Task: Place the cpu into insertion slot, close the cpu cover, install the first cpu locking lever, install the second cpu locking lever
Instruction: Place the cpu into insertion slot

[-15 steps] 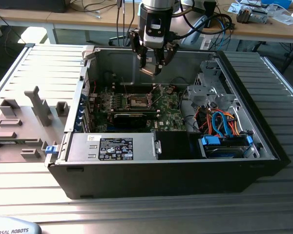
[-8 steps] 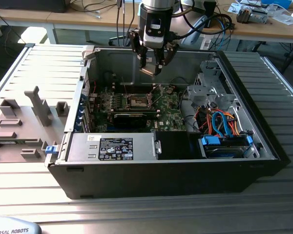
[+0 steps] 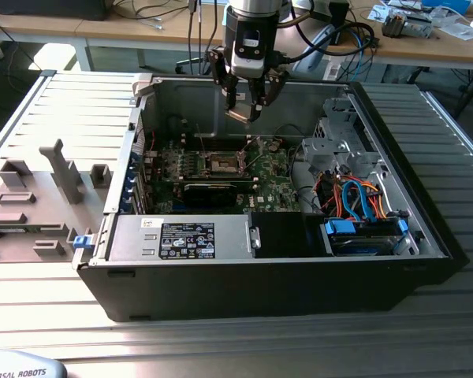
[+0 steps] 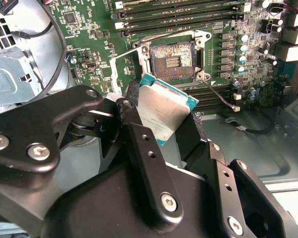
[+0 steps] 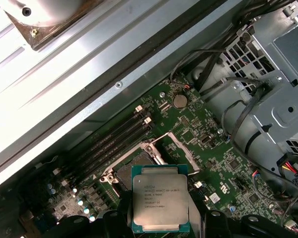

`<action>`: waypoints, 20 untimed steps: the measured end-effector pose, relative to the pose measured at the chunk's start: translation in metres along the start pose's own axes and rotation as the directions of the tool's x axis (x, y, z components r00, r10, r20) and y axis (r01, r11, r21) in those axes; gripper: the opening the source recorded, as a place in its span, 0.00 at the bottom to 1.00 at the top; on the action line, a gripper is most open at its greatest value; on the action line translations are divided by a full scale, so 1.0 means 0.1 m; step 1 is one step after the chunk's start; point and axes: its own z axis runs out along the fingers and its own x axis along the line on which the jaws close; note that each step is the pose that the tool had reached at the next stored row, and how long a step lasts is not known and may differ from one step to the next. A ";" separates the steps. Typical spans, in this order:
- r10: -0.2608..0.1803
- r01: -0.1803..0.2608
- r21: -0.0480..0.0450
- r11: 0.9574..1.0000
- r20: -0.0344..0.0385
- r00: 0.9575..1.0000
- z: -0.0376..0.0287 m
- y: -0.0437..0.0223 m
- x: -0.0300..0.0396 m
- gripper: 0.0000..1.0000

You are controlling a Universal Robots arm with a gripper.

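My gripper (image 3: pixel 248 109) hangs inside the open computer case, above the motherboard, and is shut on the cpu (image 4: pixel 164 111). The cpu is a flat square chip with a silver top and a green edge, also seen in the first wrist view (image 5: pixel 160 203), held between black fingers (image 4: pixel 139 144). Below it lies the insertion slot (image 4: pixel 172 57), a square socket with a dark pin field, uncovered. In the first wrist view the slot (image 5: pixel 131 171) is partly hidden behind the chip. The cpu cover (image 5: pixel 178 148), a thin silver frame, stands swung open beside the socket. In the exterior view the slot (image 3: pixel 223 163) sits mid-board.
The case walls (image 3: pixel 142 118) ring the board. A power supply (image 3: pixel 181 236) fills the near side, and a drive cage (image 3: pixel 343 146) with orange and blue cables (image 3: pixel 363 197) the exterior view's right. Memory slots (image 4: pixel 184 15) flank the socket. A grey fixture tray (image 3: pixel 39 197) lies outside the case.
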 end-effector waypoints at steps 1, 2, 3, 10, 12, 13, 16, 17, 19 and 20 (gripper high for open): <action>0.000 0.000 0.000 1.000 0.000 1.000 0.000 0.000 0.000 0.54; 0.000 0.000 0.000 1.000 0.000 1.000 0.000 0.000 0.000 0.54; 0.000 0.000 0.000 1.000 0.000 1.000 0.000 0.000 0.000 0.54; 0.009 -0.009 0.000 1.000 0.000 1.000 0.000 0.000 0.000 0.54; 0.012 -0.012 0.000 1.000 0.000 1.000 0.000 0.000 0.000 0.54; 0.014 -0.014 0.000 1.000 0.000 1.000 0.000 0.000 0.000 0.54; 0.018 -0.018 0.000 1.000 0.000 1.000 0.000 0.000 0.000 0.54; 0.018 -0.018 0.000 1.000 0.000 1.000 0.000 0.000 0.000 0.54; 0.019 -0.019 0.000 1.000 0.000 1.000 0.000 0.000 0.000 0.54; 0.019 -0.019 0.000 1.000 0.000 1.000 0.000 0.000 0.000 0.54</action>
